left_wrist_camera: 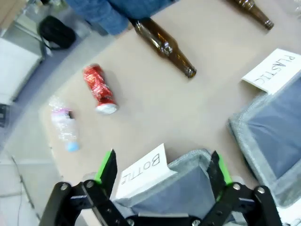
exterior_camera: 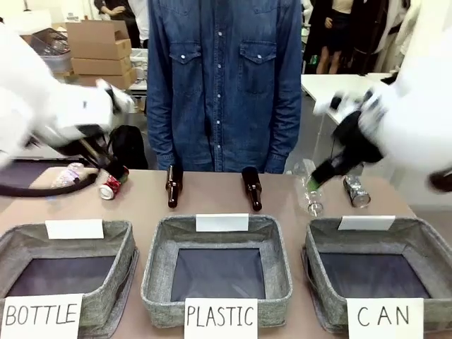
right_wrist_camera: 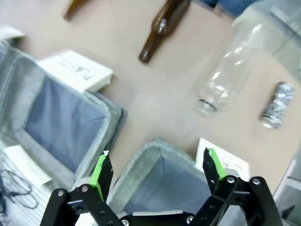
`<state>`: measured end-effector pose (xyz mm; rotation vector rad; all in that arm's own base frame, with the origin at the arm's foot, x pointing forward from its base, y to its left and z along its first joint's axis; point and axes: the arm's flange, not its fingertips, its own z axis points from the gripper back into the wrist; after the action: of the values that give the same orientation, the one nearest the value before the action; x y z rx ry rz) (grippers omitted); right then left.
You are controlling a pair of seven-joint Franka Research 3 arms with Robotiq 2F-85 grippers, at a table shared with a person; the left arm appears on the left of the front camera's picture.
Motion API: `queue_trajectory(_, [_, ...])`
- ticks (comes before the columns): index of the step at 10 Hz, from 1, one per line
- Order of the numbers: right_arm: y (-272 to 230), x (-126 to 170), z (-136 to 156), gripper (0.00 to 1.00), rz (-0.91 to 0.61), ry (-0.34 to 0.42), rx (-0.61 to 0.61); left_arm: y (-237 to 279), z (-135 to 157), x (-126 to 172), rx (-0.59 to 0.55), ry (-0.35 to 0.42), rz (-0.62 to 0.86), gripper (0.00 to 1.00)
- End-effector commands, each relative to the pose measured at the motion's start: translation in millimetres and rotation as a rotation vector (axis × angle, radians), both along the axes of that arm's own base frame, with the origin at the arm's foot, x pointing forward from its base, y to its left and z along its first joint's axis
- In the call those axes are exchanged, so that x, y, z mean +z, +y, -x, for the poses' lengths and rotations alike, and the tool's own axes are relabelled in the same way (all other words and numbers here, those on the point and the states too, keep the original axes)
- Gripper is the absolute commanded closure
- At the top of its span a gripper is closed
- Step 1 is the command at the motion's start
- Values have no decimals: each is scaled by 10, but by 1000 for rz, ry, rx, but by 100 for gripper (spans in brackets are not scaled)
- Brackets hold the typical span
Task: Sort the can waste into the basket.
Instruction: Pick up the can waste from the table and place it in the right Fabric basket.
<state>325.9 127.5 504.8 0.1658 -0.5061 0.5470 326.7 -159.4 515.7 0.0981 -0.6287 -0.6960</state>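
Fingers [left_wrist_camera: 107, 167] apart: left gripper [left_wrist_camera: 163, 154], right gripper [right_wrist_camera: 156, 155] | red can [left_wrist_camera: 99, 89] (dented) lies outside basket [exterior_camera: 431, 244]

- Dented can [left_wrist_camera: 99, 89]: red, silver top
- Glass bottles [left_wrist_camera: 162, 43]: brown
- CAN basket [exterior_camera: 426, 239]: grey woven, dark bottom, white sign
- Person's shirt [exterior_camera: 224, 78]: blue denim
- Fingers [left_wrist_camera: 106, 165]: black, green pads

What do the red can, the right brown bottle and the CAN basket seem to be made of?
The red can looks like thin painted metal: dented, silver top. The right brown bottle is probably glossy glass: dark brown, shiny. The CAN basket looks like matte grey fabric: woven texture.
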Motion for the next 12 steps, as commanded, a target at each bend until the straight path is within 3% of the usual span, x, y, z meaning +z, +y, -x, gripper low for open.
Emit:
queue_trajectory(1, [-324,296,729,0,-47,-188,-33,146,911,138,-97,-157,16,0])
queue_trajectory(2, [-293,131,708,0,93,-391,-85,0,0,0,0,0,0,0])
queue_trajectory(3, [-165,454,270,0,-36,-95,-14,0,0,0,0,0,0,0])
queue_trajectory(4, [-260,787,466,0,-11,-231,-26,-36,506,519,-41,-102,-3,0])
queue_trajectory(5, [-211,761,447,0,-53,-194,64,-91,396,472,-156,40,22,0])
queue_trajectory(6, [-452,808,494,0,-235,-128,152,225,232,529,-273,295,266,0])
queue_trajectory(7, [-848,777,499,0,-503,-3,197,607,90,509,-220,466,447,0])
queue_trajectory(8, [-1256,649,472,0,-724,104,37,1041,21,417,-205,557,644,0])
queue_trajectory(9, [-1586,519,498,0,-890,186,-99,1427,-18,307,-117,575,798,0])
queue_trajectory(10, [-1875,354,577,0,-988,180,-184,1740,38,213,-98,540,1015,0])
queue_trajectory(12, [-2273,85,672,0,-1083,196,-279,2092,226,107,-101,370,1199,0])
